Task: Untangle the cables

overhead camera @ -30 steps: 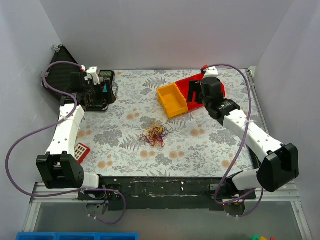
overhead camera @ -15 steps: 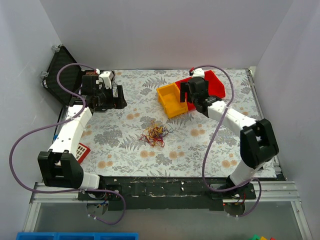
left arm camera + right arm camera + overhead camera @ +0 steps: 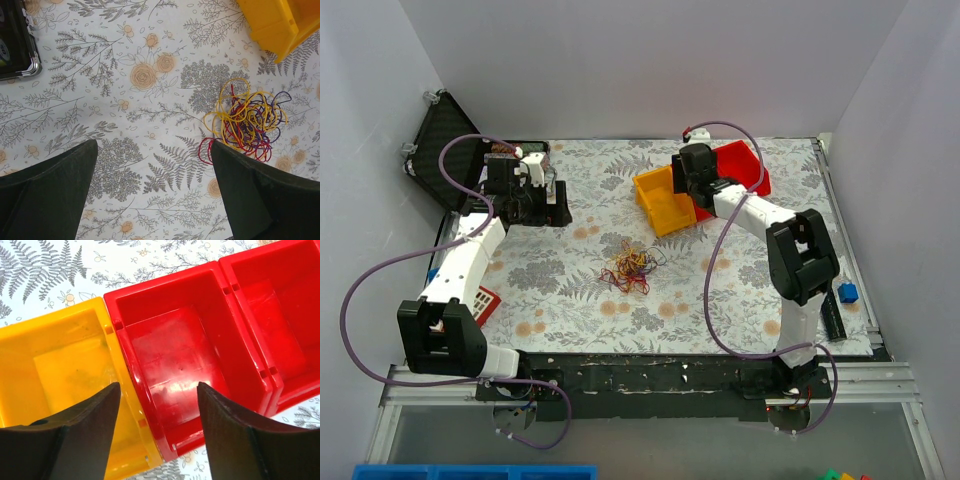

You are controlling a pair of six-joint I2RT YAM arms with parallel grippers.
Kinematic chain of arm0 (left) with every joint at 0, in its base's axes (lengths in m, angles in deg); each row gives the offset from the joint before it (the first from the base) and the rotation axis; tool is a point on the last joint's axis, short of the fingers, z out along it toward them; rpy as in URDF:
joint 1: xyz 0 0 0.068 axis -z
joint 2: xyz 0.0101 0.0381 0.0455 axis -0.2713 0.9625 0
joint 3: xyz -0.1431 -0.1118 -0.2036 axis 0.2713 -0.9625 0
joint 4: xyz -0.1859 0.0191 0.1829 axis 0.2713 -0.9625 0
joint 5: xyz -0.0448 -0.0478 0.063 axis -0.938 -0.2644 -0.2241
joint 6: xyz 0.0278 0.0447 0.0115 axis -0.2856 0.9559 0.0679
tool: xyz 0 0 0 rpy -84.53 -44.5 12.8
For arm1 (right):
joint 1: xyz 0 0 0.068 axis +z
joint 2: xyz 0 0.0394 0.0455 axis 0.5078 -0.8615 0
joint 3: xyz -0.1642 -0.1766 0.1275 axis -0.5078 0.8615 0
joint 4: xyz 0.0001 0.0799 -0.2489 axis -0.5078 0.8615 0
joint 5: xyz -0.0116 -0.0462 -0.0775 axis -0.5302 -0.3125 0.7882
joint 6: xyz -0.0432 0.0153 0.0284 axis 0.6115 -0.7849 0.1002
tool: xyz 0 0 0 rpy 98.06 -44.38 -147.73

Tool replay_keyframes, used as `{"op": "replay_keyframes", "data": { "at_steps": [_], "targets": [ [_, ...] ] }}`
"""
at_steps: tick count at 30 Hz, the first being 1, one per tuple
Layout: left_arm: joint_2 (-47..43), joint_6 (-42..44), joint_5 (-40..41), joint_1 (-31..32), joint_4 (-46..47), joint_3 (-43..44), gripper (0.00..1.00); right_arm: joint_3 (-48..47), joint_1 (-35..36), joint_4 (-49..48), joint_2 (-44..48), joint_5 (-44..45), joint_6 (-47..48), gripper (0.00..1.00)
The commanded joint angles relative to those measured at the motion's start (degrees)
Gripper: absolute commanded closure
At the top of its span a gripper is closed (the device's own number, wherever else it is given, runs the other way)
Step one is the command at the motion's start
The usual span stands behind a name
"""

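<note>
Cables: small tangled bunch of thin loops, yellow, red, orange & dark purple. They lie on the table approx mid-cloth, just on the near side of the yellow bin, not touching it. Neither arm has hold of them.

L gripper: jaws spread wide, only floral cloth btwn them. In its wrist view the bunch sits up & right of the gap. The right-hand finger overlaps a red loop at the bunch's lower edge, but can't tell if it touches. Top view puts this gripper apart from the bunch, toward the far-left, beside the black case.

R gripper: jaws apart, gripping nothing. It hangs over the bins at the far side, gap lined up w/ the wall where the yellow bin meets a red bin. A second red bin sits tight against the first. Well apart from the cables.

Also on the table: a flat red thing w/ white keys at the near-left by the L arm, and a small blue block near the right edge.
</note>
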Motion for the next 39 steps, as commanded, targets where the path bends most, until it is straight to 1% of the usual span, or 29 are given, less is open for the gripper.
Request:
{"op": "replay_keyframes", "data": {
  "at_steps": [1,4,5,8,9,11,12,14,16,18,20,22,23,29,32,33,36,37,39],
  "targets": [
    [-1.94,1.17,1.44,0.03,0.49,-0.26,0.02,-3.72,-0.43,0.22,-3.7,0.59,0.11,0.34],
    [-2.91,1.17,2.32,-0.05,0.4,-0.52,0.02,-3.72,-0.43,0.76,-5.47,-0.11,-1.03,0.47],
    [-3.26,1.52,2.49,0.03,0.31,-0.7,0.02,-3.63,-0.43,0.85,-6.0,-0.37,-1.29,0.49],
    [-4.31,2.13,3.37,0.03,0.14,-1.05,0.02,-3.46,-0.43,1.38,-7.23,-0.82,-2.0,0.51],
    [-4.49,2.22,3.63,-0.05,0.05,-1.23,0.02,-3.46,-0.43,1.55,-7.41,-1.08,-2.08,0.53],
    [-4.75,2.31,4.07,0.04,-0.04,-1.23,0.02,-3.28,-0.43,2.08,-7.49,-1.52,-2.7,0.62],
    [-4.84,2.22,4.08,0.04,-0.13,-1.32,0.02,-3.02,-0.34,2.17,-7.32,-1.96,-2.87,0.63],
    [-4.93,1.87,3.99,0.04,-0.13,-1.32,0.02,-1.88,-0.16,2.08,-6.88,-2.4,-3.31,0.63],
    [-5.11,1.61,4.08,-0.05,-0.13,-1.4,0.02,-0.82,-0.08,1.82,-6.44,-2.57,-3.75,0.52],
    [-5.28,1.61,3.99,-0.05,-0.22,-1.4,0.02,0.06,-0.16,1.73,-5.57,-2.49,-4.1,0.43],
    [-5.37,1.43,4.08,0.04,-0.22,-1.4,0.02,1.28,-0.16,0.51,-4.16,-2.49,-4.19,0.38],
    [-5.54,1.52,4.25,0.04,-0.22,-1.58,0.02,2.95,-0.16,-0.81,-2.67,-3.1,-4.11,0.36],
    [-5.72,1.61,4.25,0.04,-0.13,-1.75,0.02,3.48,-0.16,-2.38,-2.31,-3.36,-3.67,0.35],
    [-6.16,1.52,4.6,0.03,0.05,-2.2,0.02,3.57,-0.16,-1.52,-3.54,-5.56,-3.14,0.35],
    [-6.16,1.43,4.6,0.03,0.13,-2.28,0.02,3.66,-0.16,-1.43,-4.41,-5.83,-3.58,0.37],
    [-6.16,1.43,4.6,0.04,0.05,-2.28,0.02,3.84,-0.16,0.13,-4.59,-6.09,-4.1,0.37],
    [-6.25,1.25,4.6,0.04,0.4,-2.2,0.02,5.24,-0.08,-0.55,-4.59,-6.97,-4.37,0.39],
    [-6.25,1.08,4.43,0.04,0.49,-2.2,0.02,5.59,-0.08,-0.55,-4.51,-7.14,-4.46,0.4],
    [-6.16,1.17,4.43,0.04,0.66,-2.37,0.02,5.77,-0.07,-0.29,-4.68,-7.5,-4.81,0.47]
  ]
}}
